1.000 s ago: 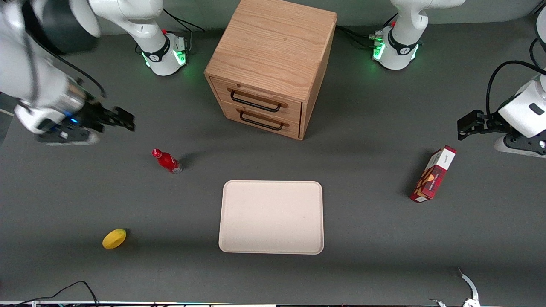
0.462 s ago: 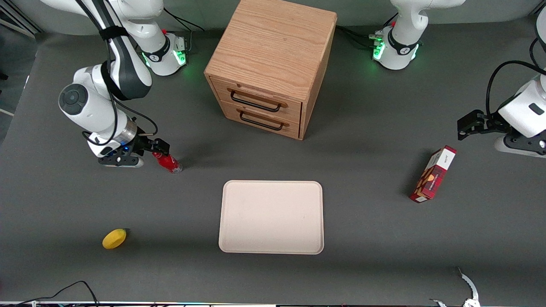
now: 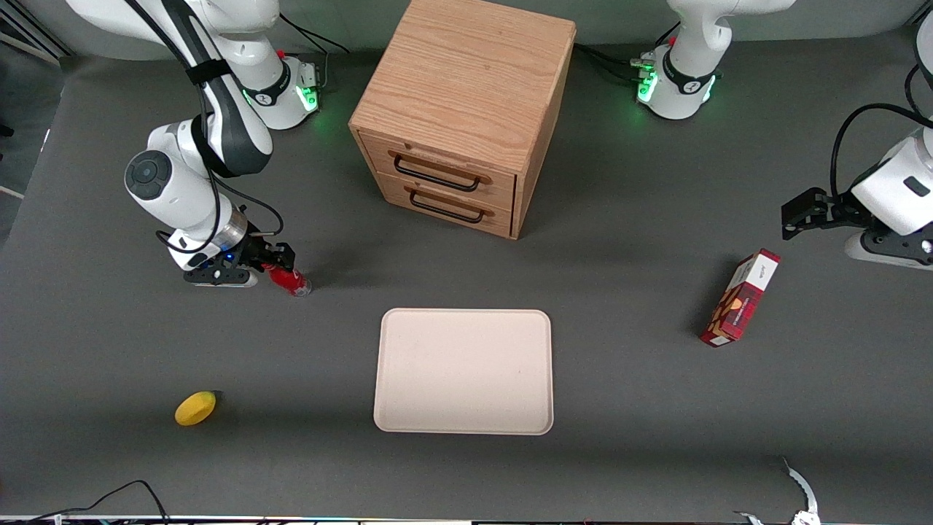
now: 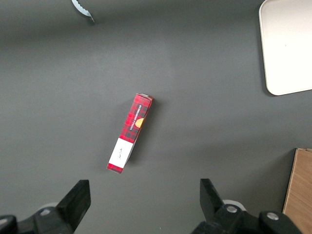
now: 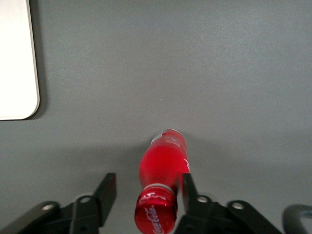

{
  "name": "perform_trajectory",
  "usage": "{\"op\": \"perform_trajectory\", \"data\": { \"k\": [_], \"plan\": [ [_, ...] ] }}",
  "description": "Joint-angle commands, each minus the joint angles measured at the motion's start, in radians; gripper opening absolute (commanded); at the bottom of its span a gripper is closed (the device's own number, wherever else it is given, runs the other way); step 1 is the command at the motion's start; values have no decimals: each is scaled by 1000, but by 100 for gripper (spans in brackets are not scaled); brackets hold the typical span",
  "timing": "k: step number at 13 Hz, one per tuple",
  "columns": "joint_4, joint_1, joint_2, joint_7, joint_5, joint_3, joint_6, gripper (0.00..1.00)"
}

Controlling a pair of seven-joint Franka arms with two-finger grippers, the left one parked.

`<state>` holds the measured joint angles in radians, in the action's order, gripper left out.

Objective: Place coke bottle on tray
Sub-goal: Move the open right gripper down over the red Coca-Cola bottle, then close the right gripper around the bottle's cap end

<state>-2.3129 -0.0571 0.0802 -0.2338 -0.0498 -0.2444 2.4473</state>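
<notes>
Gripper [image 3: 280, 265] is down low at the coke bottle [image 3: 291, 280], fingers spread w/ the neck between them, not clamped yet; prob lining up a grab; bottle stands on the table, well apart from the tray [image 3: 463, 371], which sits bare nearer the front camera.

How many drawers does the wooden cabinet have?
2, stacked on the cabinet front: upper drawer and lower drawer, both shut. The open gripper straddles the coke bottle, toward the working arm's end.
</notes>
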Motion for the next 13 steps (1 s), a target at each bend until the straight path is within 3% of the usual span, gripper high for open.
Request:
{"op": "perform_trajectory", "data": {
  "k": [1,7,10,13],
  "plan": [
    [-8,10,-13,-25,21,1,9,0],
    [44,10,-62,-28,21,-29,-94,0],
    [282,10,-88,-27,21,-36,-398,0],
    [635,13,-7,-28,21,-44,-713,0]
  ]
}}
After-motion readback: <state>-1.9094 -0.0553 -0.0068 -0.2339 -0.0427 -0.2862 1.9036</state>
